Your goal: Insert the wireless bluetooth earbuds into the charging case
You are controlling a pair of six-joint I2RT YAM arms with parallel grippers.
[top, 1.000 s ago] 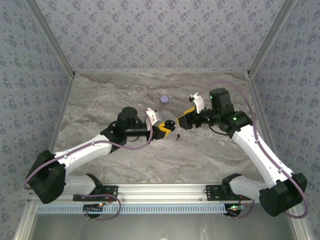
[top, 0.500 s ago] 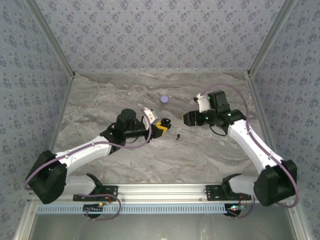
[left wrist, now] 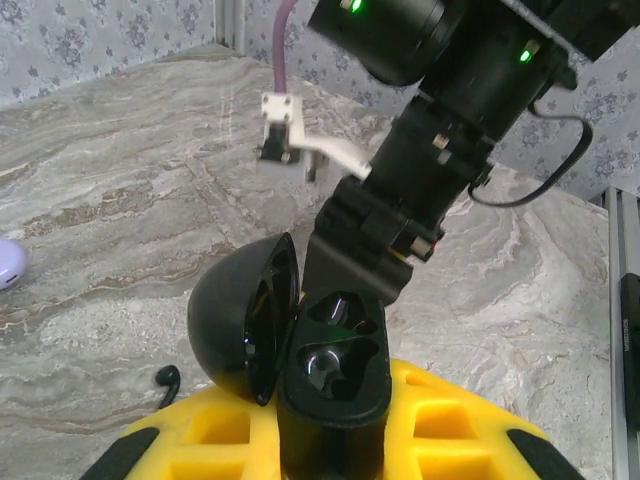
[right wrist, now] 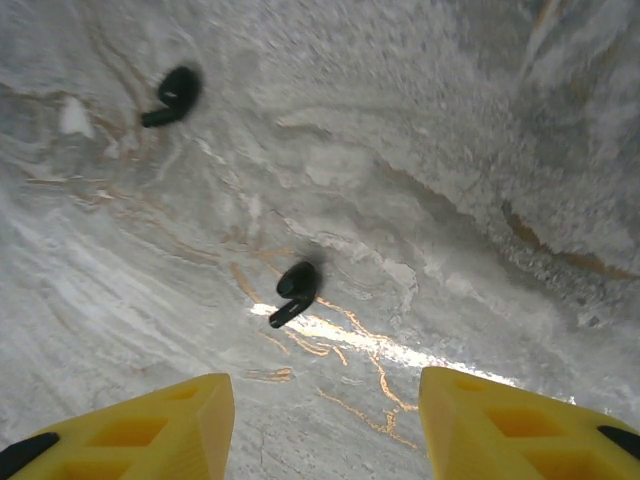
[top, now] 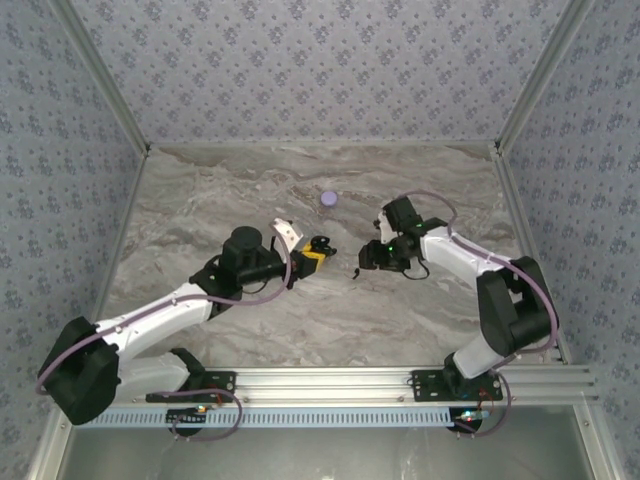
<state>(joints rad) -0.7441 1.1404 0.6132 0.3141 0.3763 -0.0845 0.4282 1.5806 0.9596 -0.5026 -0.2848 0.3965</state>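
Note:
My left gripper (left wrist: 335,430) is shut on the base of the black charging case (left wrist: 335,350), which it holds upright. The case lid (left wrist: 240,320) is swung open to the left, and both sockets are empty. In the top view the left gripper (top: 313,252) holds the case (top: 322,243) at mid-table. My right gripper (right wrist: 325,400) is open and hangs over the marble. A black earbud (right wrist: 295,290) lies just ahead of its yellow fingers (right wrist: 140,430). A second black earbud (right wrist: 172,95) lies farther off. In the top view the right gripper (top: 366,258) is just right of an earbud (top: 354,272).
A small lavender round piece (top: 329,198) sits on the marble table (top: 200,200) behind both grippers and shows at the left edge as the lavender piece (left wrist: 8,265). The right arm's black wrist (left wrist: 430,150) looms close behind the open case. Patterned walls enclose three sides.
The right arm has folded in and its gripper has dropped low toward the table by the earbuds, jaws narrower than before. The left gripper with the case has drifted slightly left.

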